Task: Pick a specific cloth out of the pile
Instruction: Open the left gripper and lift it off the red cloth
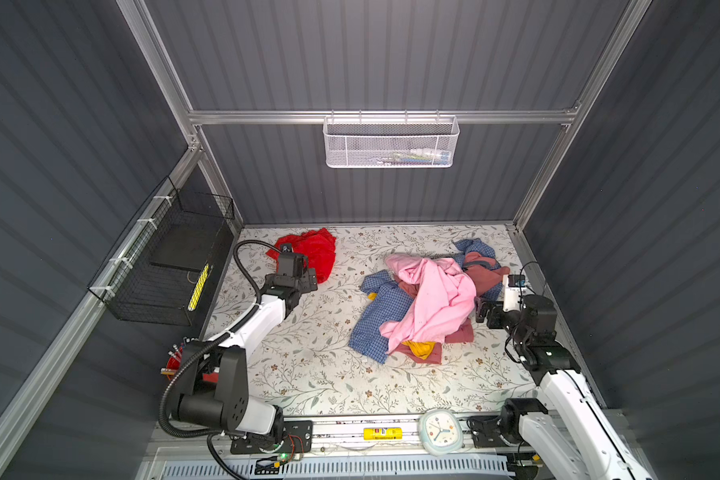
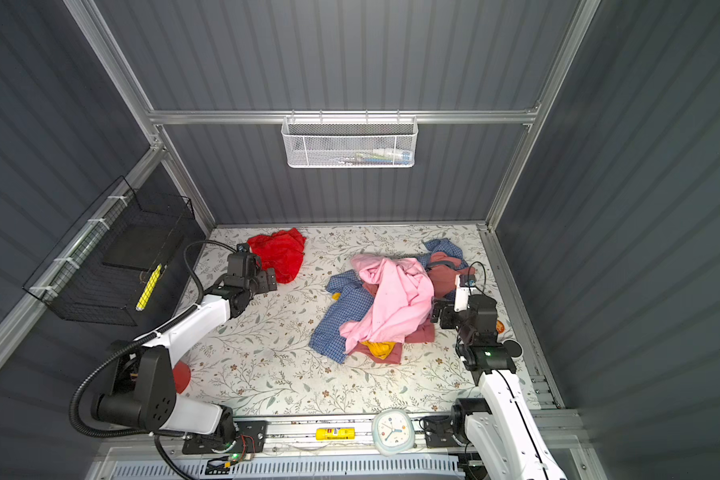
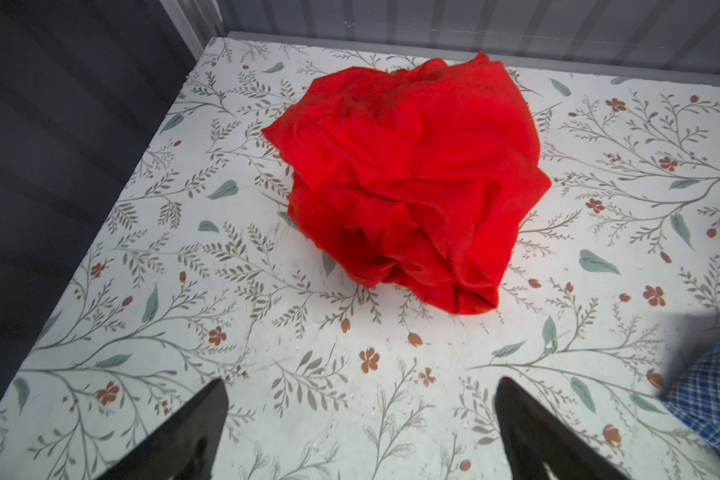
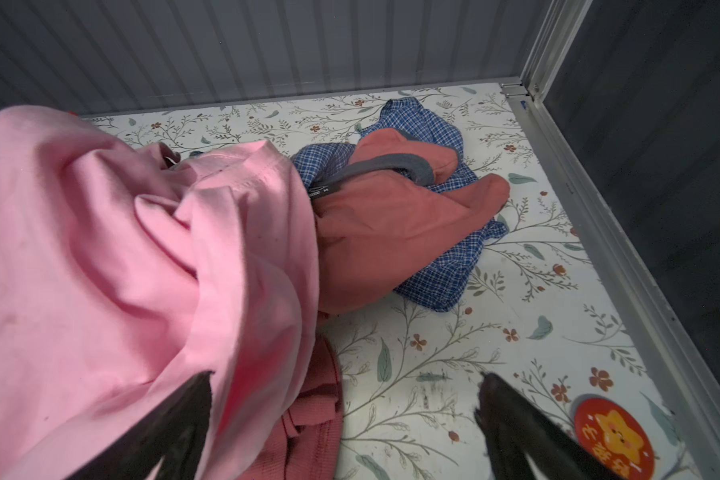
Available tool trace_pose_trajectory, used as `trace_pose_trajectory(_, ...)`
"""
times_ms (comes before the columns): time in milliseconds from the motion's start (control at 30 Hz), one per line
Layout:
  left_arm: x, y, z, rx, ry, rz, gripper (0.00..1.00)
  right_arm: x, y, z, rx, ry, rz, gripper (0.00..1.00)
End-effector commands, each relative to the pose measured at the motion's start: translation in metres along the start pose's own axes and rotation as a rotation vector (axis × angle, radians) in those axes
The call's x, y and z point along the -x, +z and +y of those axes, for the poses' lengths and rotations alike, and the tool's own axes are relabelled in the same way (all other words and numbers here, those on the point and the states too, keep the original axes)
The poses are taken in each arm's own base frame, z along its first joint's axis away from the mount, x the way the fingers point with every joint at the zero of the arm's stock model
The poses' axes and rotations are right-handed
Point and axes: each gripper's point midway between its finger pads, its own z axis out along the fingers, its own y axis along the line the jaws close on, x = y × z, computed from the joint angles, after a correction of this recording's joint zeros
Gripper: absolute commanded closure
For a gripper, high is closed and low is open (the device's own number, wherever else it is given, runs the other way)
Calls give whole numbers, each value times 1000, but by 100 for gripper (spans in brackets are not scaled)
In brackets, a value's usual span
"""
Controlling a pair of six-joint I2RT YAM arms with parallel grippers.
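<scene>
The cloth [image 1: 314, 249] [image 2: 281, 253] [image 3: 412, 178], bright red and crumpled, lies alone at the back left of the floral table, apart from the pile. My left gripper [image 3: 360, 384] [image 1: 304, 277] hangs open just short of it, with only bare table between its fingers. The pile [image 1: 425, 303] [image 2: 391, 303] sits to the right of the middle, with a pale pink garment [image 4: 121, 249] on top of blue checked, dusty-rose and mustard pieces. At the pile's right edge my right gripper [image 4: 346, 376] [image 1: 481, 307] is open, one finger above the pink hem, the other over bare table.
A black wire basket [image 1: 171, 266] hangs on the left wall and a white mesh basket [image 1: 391, 143] on the back wall. A clock [image 1: 440, 432] and a yellow item [image 1: 382, 433] lie on the front rail. A round red sticker [image 4: 614, 436] sits near the right wall.
</scene>
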Motion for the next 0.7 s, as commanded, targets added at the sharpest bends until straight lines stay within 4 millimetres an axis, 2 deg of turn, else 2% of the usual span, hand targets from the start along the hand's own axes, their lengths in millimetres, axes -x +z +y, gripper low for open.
trace_pose_trajectory(0,0,-9,19,63,-79,-46,0,19,5,-15,-82,7,-146,1)
trace_pose_trajectory(167,-5,-23,39,121,-132,-110,0,14,18,-30,-149,54,-234,1)
trace_pose_trajectory(433,-20,-39,65,214,-159,-160,0,-2,34,-40,-195,59,-283,1)
trace_pose_trajectory(667,-35,-45,83,287,-240,-195,0,10,53,-43,-205,22,-320,1)
